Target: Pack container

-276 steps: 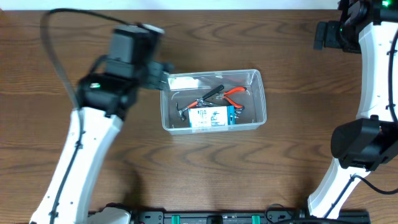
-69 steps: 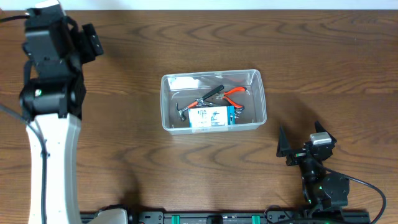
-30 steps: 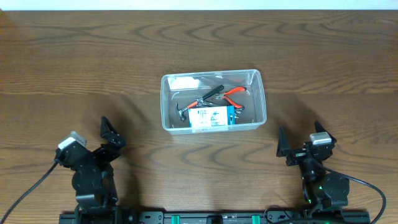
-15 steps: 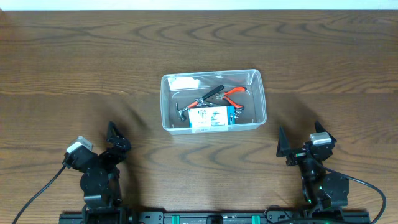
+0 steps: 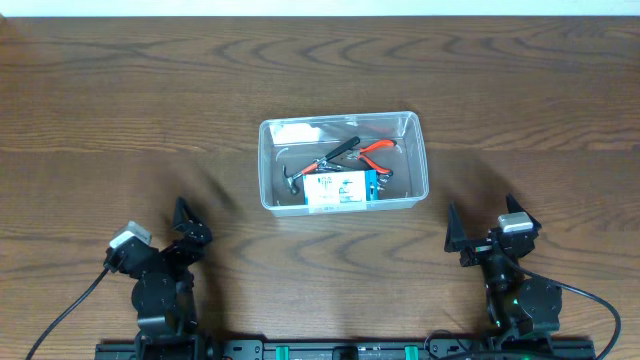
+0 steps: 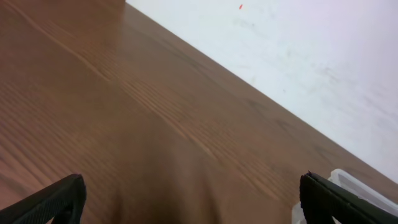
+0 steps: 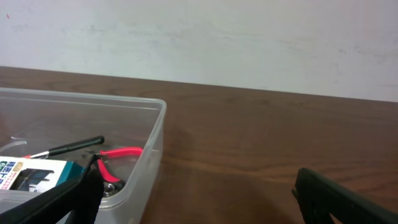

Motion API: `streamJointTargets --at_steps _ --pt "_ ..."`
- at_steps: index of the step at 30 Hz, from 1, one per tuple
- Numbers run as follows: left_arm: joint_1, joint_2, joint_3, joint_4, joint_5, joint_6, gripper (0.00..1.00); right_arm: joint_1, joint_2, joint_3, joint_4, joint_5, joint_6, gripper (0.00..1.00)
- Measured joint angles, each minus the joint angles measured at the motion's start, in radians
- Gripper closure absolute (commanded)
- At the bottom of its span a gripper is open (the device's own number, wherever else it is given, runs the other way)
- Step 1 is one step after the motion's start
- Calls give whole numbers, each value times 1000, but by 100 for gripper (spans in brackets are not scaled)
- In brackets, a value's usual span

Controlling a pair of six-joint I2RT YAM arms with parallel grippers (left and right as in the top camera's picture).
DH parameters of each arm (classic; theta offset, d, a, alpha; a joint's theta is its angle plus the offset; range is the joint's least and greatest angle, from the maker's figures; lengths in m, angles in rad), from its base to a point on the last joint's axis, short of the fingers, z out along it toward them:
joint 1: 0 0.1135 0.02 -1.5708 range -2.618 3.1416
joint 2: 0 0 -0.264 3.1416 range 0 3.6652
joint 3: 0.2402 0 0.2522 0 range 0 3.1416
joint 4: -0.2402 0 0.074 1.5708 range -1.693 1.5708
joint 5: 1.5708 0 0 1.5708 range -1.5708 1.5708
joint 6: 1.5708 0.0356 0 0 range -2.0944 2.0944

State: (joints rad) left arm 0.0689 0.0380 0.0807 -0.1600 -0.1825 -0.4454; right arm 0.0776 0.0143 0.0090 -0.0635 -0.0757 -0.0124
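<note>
The clear plastic container point(image 5: 420, 160) sits mid-table and holds red-handled pliers point(image 5: 376, 150), a black-handled tool point(image 5: 335, 153) and a blue-and-white box point(image 5: 340, 187). My left gripper point(image 5: 181, 226) is folded low at the front left, open and empty, well away from the container. My right gripper point(image 5: 482, 222) is folded low at the front right, open and empty. In the right wrist view the container point(image 7: 154, 134) lies to the left with the red pliers point(image 7: 121, 153) inside. In the left wrist view only its corner point(image 6: 348, 180) shows at the right edge.
Brown wooden table point(image 5: 130, 120) all round the container. A white wall point(image 7: 249, 37) stands behind the table's far edge. Black cables run off both arm bases at the front edge.
The left arm swung away from the container, came down and folded at the front left. The right arm folded down at the front right earlier and has stayed still. The container's contents are unchanged.
</note>
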Motion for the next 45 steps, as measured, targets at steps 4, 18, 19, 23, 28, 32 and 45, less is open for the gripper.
streamJointTargets --at_steps 4,18,19,23,28,32,45 --pt "0 -13 -1 2 0 0 2 0 0 0 0 0 0 1" --pt "-10 -27 -1 2 11 267 2 0 0 0 0 0 0 1" --pt "-11 -27 -1 2 11 300 2 0 0 0 0 0 0 1" --pt "-12 -27 -1 2 12 399 2 0 0 0 0 0 0 1" --pt "-12 -27 -1 2 12 450 2 0 0 0 0 0 0 1" --pt "-12 -27 -1 2 12 463 2 0 0 0 0 0 0 1" --pt "-12 -27 -1 2 12 473 2 0 0 0 0 0 0 1"
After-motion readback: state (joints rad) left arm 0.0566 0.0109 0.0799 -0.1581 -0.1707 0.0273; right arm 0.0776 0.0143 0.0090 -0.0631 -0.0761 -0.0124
